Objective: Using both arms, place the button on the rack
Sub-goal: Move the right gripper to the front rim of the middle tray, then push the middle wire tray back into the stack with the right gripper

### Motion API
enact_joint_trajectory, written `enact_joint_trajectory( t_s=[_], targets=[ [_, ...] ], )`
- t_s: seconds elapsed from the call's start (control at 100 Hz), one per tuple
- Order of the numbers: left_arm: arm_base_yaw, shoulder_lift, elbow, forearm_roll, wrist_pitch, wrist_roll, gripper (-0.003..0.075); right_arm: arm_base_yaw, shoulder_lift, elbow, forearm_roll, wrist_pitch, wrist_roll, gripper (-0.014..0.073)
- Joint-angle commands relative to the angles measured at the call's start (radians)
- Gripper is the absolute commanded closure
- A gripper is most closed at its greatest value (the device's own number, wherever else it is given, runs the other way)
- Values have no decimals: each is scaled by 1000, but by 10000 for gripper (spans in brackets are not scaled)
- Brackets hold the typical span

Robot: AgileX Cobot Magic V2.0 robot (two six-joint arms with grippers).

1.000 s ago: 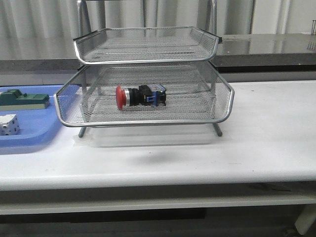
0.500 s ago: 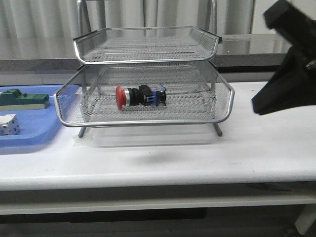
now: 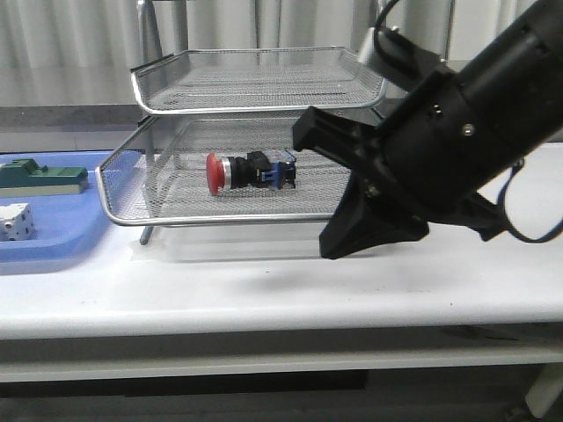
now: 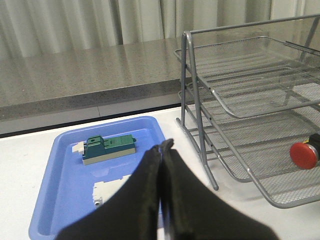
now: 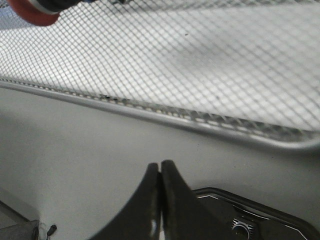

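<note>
Right arm [image 3: 457, 132] stretched leftward; right pincer [image 5: 159, 167] closed, empty; left pincer [image 4: 163, 147] closed.

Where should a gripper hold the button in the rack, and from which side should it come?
Grip the black body behind the silver collar of the button. It lies on its side in the rack's middle tray, red head to the left. The tray above sits farther back, so probably come down from above.

Lab or robot test bench, indoors. Plain white worktable [image 3: 264, 290]; grey speckled stone counter [image 4: 75, 75] behind; pale pleated curtain [image 4: 75, 25] as backdrop. Blue plastic parts tray [image 4: 65, 175] and silver wire-mesh letter rack [image 3: 255, 88] set out as props.
</note>
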Motion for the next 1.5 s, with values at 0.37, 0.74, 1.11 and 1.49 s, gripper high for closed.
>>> enact_joint_trajectory(
  t_s=[0.37, 0.74, 1.11, 1.49],
  targets=[
    [4, 6, -28, -14, -84, -10, 741, 33, 101, -142, 26, -85, -12, 661],
    [4, 6, -28, -14, -84, -10, 741, 33, 197, -271, -13, -119, -15, 661],
    [4, 6, -28, -14, -84, -10, 741, 23, 290, -427, -59, -121, -15, 661],
    [4, 6, -28, -14, -84, -10, 741, 10, 306, -469, -90, -113, -15, 661]
  ],
)
